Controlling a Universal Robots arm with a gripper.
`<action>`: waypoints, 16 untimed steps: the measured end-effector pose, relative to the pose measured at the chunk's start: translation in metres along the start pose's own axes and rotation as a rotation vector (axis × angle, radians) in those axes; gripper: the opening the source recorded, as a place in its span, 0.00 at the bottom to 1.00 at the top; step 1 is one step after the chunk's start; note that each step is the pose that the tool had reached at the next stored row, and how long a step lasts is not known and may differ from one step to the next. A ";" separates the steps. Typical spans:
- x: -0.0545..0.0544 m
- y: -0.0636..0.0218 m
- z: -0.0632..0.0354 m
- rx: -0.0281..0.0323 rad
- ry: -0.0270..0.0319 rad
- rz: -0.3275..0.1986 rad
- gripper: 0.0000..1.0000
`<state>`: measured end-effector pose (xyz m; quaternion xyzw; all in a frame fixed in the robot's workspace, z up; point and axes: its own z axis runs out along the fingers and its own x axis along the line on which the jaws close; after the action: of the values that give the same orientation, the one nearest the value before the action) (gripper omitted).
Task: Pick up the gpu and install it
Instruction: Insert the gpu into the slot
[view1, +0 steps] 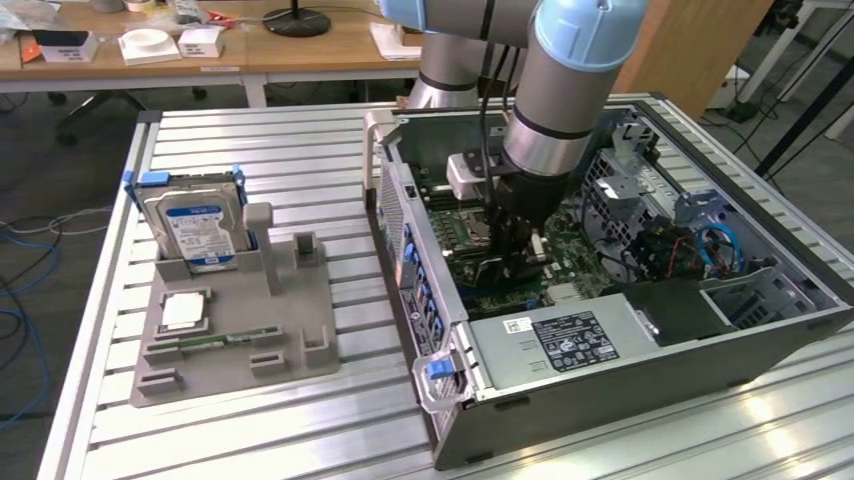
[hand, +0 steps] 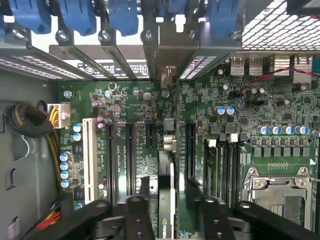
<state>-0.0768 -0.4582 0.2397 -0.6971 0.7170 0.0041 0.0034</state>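
Open PC tower case (view1: 747, 330) lies on its side on a slatted aluminium table (view1: 307, 420), motherboard (hand: 145, 150) facing up. The robot arm (view1: 561, 90) reaches straight down into the case.

Wrist view, looking down past the gripper (hand: 167, 210): the gpu (hand: 166, 185) stands on edge in an expansion slot near the middle of the board, seen as a thin strip w/ dark cooler along it. Its silver end bracket (hand: 167, 55) runs up into the row of rear slot covers. The two black fingers (hand: 135, 215) sit either side of the card w/ a visible gap each side, so the claw looks spread apart, not clamping the card.

Exterior view: gripper (view1: 514, 262) is low over the board, mid-case. At the exterior view's left, well apart from the case, a grey parts holder (view1: 240, 330) carries an upright hard drive (view1: 198, 228) w/ blue-white label, a CPU chip (view1: 182, 312) lying flat, and a narrow green memory stick (view1: 214, 341).
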 end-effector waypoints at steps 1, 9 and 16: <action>0.000 0.0000 0.0000 0.0001 -0.0001 0.000 0.45; 0.000 0.0000 -0.0043 -0.0001 0.0002 0.000 0.63; 0.000 0.0000 -0.0247 0.0000 0.0000 0.000 0.63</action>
<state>-0.0768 -0.4582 0.2643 -0.6971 0.7169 0.0040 0.0034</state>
